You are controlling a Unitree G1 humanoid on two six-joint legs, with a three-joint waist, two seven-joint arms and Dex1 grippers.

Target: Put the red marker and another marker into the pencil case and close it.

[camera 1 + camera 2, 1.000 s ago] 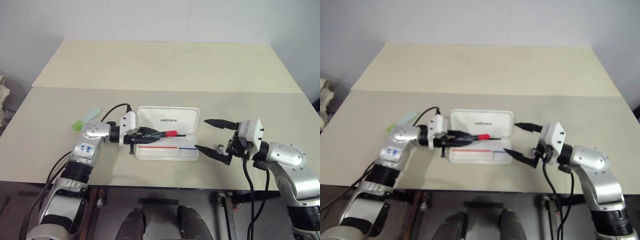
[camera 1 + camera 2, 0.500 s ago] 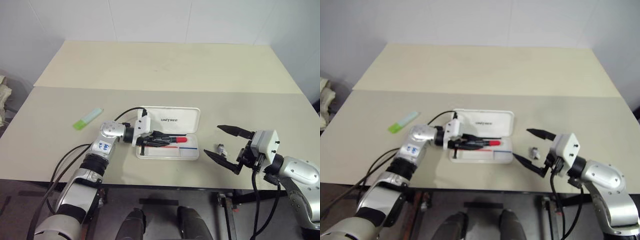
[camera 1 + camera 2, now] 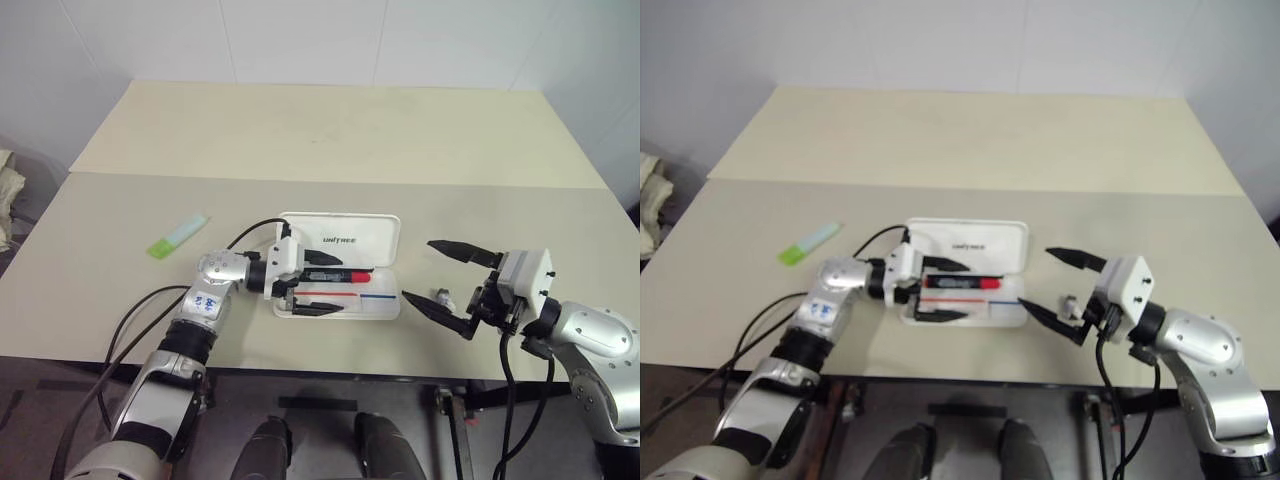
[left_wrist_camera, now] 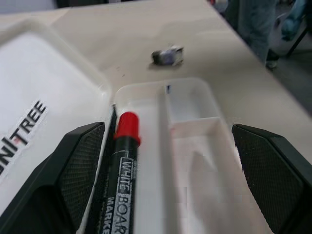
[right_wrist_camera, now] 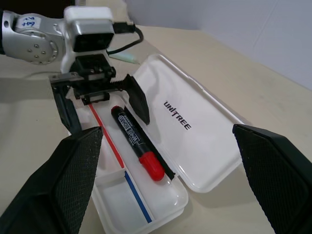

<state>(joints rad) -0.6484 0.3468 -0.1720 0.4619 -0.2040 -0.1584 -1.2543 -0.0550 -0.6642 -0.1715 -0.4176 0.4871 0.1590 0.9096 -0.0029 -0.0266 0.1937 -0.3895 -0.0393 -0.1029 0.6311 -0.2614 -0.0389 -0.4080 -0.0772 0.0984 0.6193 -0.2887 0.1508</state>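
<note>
The white pencil case (image 3: 345, 240) lies open, its lettered lid flat toward the far side and its tray (image 3: 385, 305) toward me. The red marker (image 3: 335, 276), black with a red cap (image 4: 127, 127), rests in the tray along the hinge. My left gripper (image 3: 320, 284) stands open over the tray's left end, one finger on each side of the marker and neither touching it. The green marker (image 3: 178, 237) lies on the table far to the left of the case. To the right of the case my right gripper (image 3: 418, 270) hovers open and empty.
A small grey-white object (image 3: 441, 296) lies on the table just right of the case, between the right gripper's fingers as seen from above. The tray has a small end compartment (image 4: 187, 105). The table's front edge (image 3: 330, 368) runs close below the case.
The left gripper has opened and let go of the red marker, which now lies in the tray. The right gripper stays open.
</note>
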